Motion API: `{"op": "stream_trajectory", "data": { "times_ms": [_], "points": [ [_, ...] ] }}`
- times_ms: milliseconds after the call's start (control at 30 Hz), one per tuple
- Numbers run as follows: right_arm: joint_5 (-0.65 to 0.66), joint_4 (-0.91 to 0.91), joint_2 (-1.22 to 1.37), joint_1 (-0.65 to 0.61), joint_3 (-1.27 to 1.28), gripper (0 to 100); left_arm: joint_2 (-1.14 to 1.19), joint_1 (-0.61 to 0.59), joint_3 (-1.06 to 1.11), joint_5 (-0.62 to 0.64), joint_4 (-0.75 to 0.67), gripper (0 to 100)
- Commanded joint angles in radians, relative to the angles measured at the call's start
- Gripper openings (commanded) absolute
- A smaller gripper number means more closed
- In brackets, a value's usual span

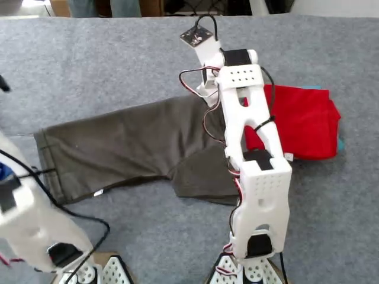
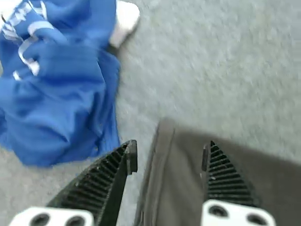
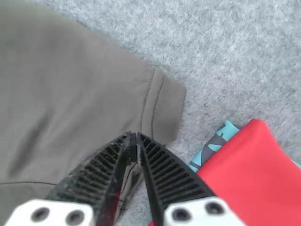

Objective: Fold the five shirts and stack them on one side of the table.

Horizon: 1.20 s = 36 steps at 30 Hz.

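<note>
The bench (image 1: 89,65) is covered in mottled grey felt. The olive-brown shirt (image 1: 118,148) is plain and dull, with stitching of the same shade. Just beside its sleeve is a red shirt (image 1: 305,121), solid and bright. A turquoise shirt (image 3: 214,146) with a dark grey print peeks out from under the red one. Off the olive-brown shirt's hem end is a blue shirt (image 2: 56,89), royal blue with white lettering and stripes. The left gripper (image 2: 169,146) and right gripper (image 3: 137,137) have black ribbed fingers on white mounts.

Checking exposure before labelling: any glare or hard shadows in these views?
High view: soft, even light, no hard shadows on the table. Left wrist view: the white item by the blue shirt looks washed out. Right wrist view: no glare; faint shade under the olive sleeve's hem.
</note>
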Motion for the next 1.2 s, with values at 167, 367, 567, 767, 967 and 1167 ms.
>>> {"op": "stream_trajectory", "data": {
  "times_ms": [167, 367, 567, 767, 967, 1167],
  "points": [
    [0.009, 0.026, -0.065, 0.012, -0.030, 1.5, -0.489, 0.056, 0.947, -0.002, -0.482, 25],
    [0.038, -0.028, -0.061, 0.051, -0.028, 1.5, -0.549, 0.127, 1.294, 0.094, -0.918, 25],
    [0.058, -0.086, -0.004, 0.086, -0.035, 1.5, -0.371, 0.174, 1.244, 0.106, -0.893, 24],
    [0.109, -0.110, 0.062, 0.101, -0.036, 1.5, -0.150, 0.125, 1.059, 0.178, -0.862, 24],
    [0.110, -0.180, 0.064, 0.087, -0.036, 1.5, -0.028, 0.130, 0.900, 0.184, -0.809, 24],
    [0.109, -0.290, 0.094, 0.057, -0.031, 1.5, 0.064, 0.125, 0.828, 0.175, -0.816, 16]
  ]
}}
